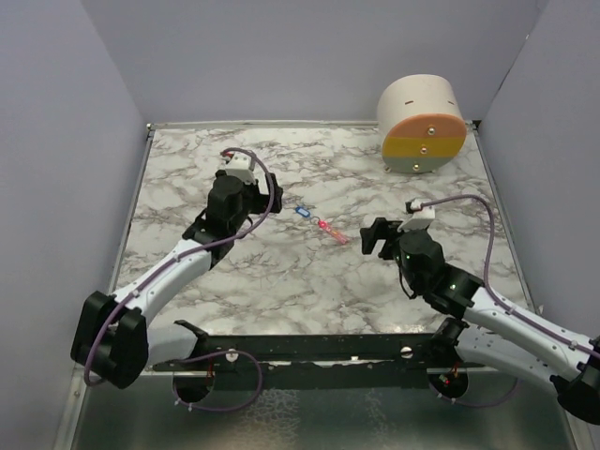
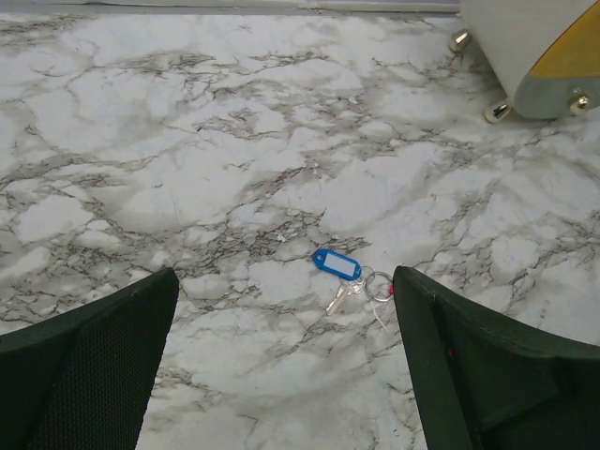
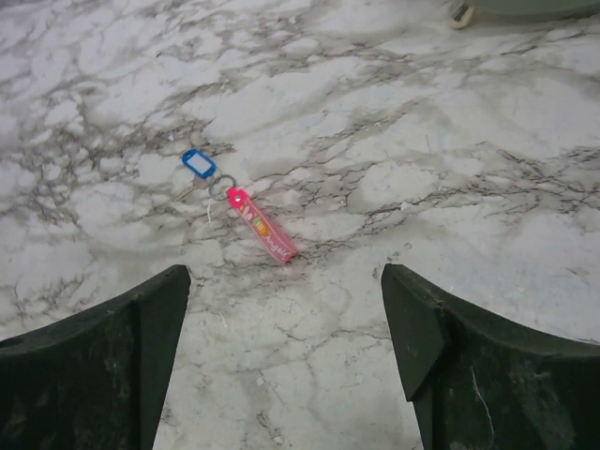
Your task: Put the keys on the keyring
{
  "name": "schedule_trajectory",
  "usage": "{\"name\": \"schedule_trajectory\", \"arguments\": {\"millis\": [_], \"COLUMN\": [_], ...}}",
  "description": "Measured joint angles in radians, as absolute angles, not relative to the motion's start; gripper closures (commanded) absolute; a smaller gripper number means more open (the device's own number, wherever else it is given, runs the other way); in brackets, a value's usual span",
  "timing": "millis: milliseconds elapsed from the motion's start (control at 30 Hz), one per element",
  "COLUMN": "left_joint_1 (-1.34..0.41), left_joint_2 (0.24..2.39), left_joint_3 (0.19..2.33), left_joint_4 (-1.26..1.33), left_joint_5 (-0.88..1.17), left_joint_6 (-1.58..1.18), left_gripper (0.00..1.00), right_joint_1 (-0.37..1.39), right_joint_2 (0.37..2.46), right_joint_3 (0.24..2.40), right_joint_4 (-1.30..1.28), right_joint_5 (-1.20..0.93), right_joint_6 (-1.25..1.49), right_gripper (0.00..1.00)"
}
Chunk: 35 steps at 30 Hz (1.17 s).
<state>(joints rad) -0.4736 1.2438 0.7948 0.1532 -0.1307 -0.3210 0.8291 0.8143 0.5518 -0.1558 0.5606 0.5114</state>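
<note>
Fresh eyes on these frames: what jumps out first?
The small blue-headed silver key and the thin wire keyring with its pink plastic bar tag lie together on the white marble tabletop. The left gripper and right gripper flank them, jaws open, empty. A round cream drum with orange-yellow face sits far right.

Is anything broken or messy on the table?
No, nothing stands out. The blue key and the pink-tagged keyring lie flat, close together on the marble table, and nothing looks spilled or broken. The left hand and the right hand are open and hold nothing.
</note>
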Motion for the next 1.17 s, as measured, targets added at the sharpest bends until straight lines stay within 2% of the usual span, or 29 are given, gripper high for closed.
{"name": "schedule_trajectory", "arguments": {"millis": [333, 633, 800, 1167], "left_joint_1": [-0.474, -0.474, -0.474, -0.474], "left_joint_2": [0.881, 0.614, 0.559, 0.594], "left_joint_3": [0.508, 0.474, 0.446, 0.440], "left_joint_4": [0.233, 0.196, 0.183, 0.170], "left_joint_5": [-0.229, -0.338, -0.373, -0.378], "left_joint_6": [-0.373, -0.360, -0.345, -0.342], "left_gripper": [0.01, 0.01, 0.01, 0.01], "right_joint_1": [0.829, 0.829, 0.829, 0.829], "right_joint_2": [0.590, 0.565, 0.591, 0.597], "right_joint_3": [0.521, 0.520, 0.520, 0.520], "right_joint_4": [-0.205, -0.242, -0.242, -0.242], "right_joint_5": [0.740, 0.770, 0.770, 0.770], "right_joint_6": [0.546, 0.545, 0.542, 0.533], "right_gripper": [0.08, 0.07, 0.07, 0.07]}}
